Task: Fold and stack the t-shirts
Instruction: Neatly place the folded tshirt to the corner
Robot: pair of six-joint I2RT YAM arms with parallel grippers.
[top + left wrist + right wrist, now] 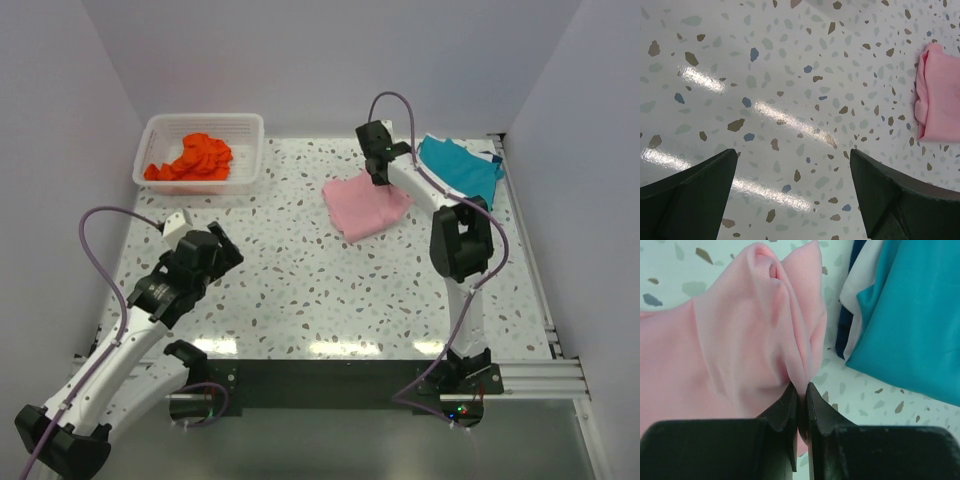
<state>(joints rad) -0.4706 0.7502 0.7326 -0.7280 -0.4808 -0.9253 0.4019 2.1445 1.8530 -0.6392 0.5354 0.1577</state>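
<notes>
Pink cloth is pinched between the two fingers of your right tool (799,390): it is clenched on a raised fold of the pink t-shirt (735,355), with only the thin fabric between the fingers, and the cloth rises in a peak from the grip. The rest of the pink t-shirt lies folded and flat on the bench (300,290), in the far right part, a little in from the far edge. Just beside it, nearer the far right corner, the teal t-shirt (462,166) lies folded on the bench. In the right wrist view a narrow strip of speckled surface separates the two shirts. A white and dark blue edge shows along the teal cloth, and you cannot tell whether it belongs to that shirt. Your left tool (792,156) is released, its fingers wide apart and holding nothing. It sits over bare bench toward the left edge, about midway between the near and far edges. It is well apart from the pink t-shirt, whose folded edge shows at the right margin of the left wrist view. In the far left corner the white mesh basket (205,122) stands on the bench with the orange-red t-shirt (196,158) crumpled inside it.
</notes>
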